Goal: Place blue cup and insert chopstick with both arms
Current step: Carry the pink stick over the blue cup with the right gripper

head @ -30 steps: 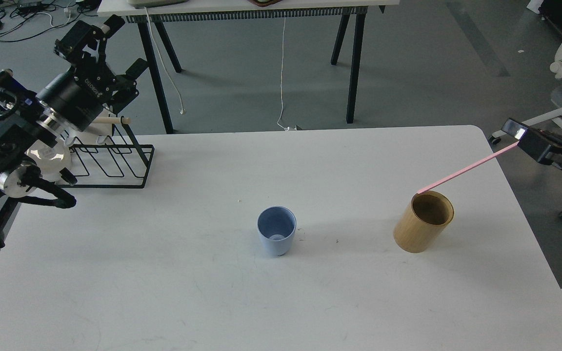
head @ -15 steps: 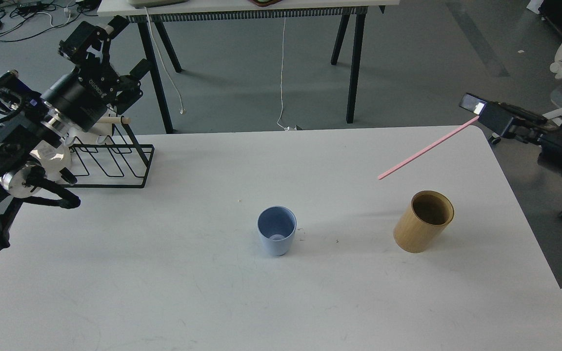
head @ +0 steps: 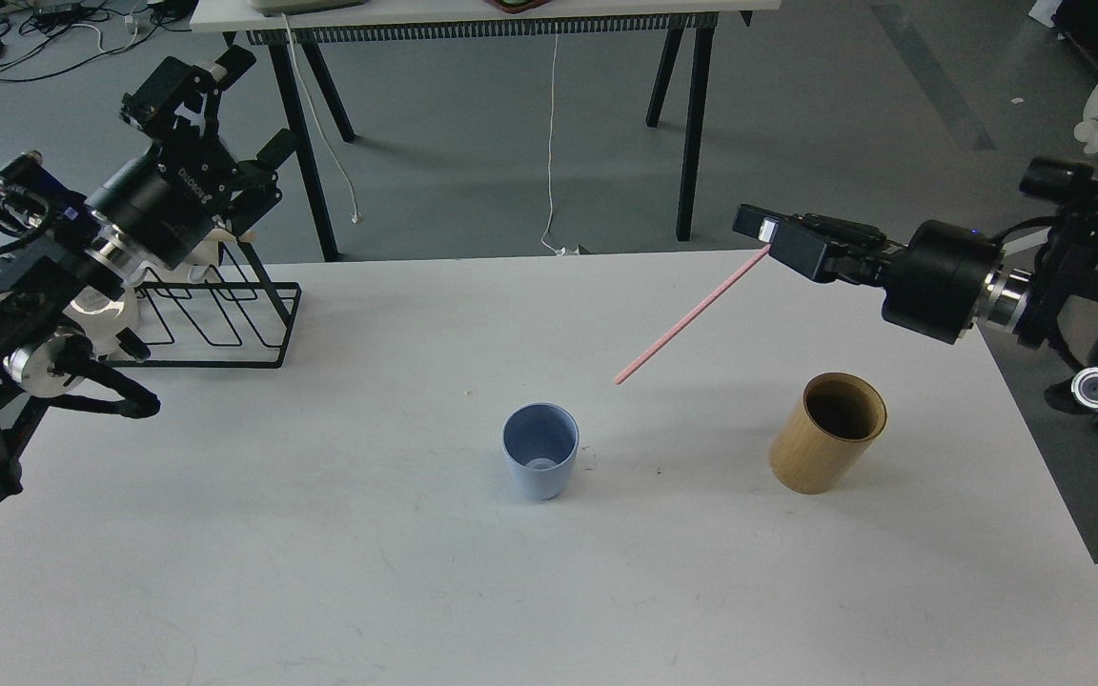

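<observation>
My right gripper (head: 761,231) clamps the pink chopstick (head: 687,313), slanting toward the blue cup (head: 539,464); my left gripper (head: 189,90) gapes; its label is unreadable.

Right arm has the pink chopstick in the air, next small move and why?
Probably carry it a bit further left and lower. The right gripper holds the pink chopstick slanting down-left, its tip short of the blue cup, which stands upright and open on the table.

Blue cup (head: 539,463), pink chopstick (head: 692,315), tan wooden holder (head: 827,433), white table (head: 416,591), black wire rack (head: 215,319).
</observation>
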Controlling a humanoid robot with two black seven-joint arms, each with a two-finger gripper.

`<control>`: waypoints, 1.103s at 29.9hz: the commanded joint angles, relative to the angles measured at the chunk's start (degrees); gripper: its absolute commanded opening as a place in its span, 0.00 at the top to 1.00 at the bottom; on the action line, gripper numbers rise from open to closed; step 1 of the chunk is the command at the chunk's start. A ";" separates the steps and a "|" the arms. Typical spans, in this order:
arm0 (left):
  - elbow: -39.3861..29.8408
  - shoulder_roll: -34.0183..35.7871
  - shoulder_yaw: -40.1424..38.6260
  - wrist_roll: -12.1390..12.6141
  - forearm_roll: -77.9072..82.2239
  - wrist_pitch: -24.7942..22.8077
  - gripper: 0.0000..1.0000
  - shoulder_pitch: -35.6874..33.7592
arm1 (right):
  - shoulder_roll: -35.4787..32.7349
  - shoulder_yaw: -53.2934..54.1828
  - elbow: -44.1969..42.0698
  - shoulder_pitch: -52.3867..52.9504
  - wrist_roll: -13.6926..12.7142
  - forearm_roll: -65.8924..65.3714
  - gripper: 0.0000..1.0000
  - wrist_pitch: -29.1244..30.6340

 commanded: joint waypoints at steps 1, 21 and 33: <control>-0.08 -0.06 0.01 0.00 0.00 0.00 0.01 0.02 | 4.50 -0.37 -3.87 2.02 0.00 -1.50 0.99 2.89; 0.01 -0.06 -0.08 0.00 0.00 0.00 0.01 0.02 | 18.75 -6.78 -11.44 8.36 0.00 -3.00 0.99 4.13; 0.10 -0.77 -0.08 0.00 0.00 0.00 0.01 0.11 | 20.51 -9.07 -12.58 8.18 0.00 -3.00 0.99 4.13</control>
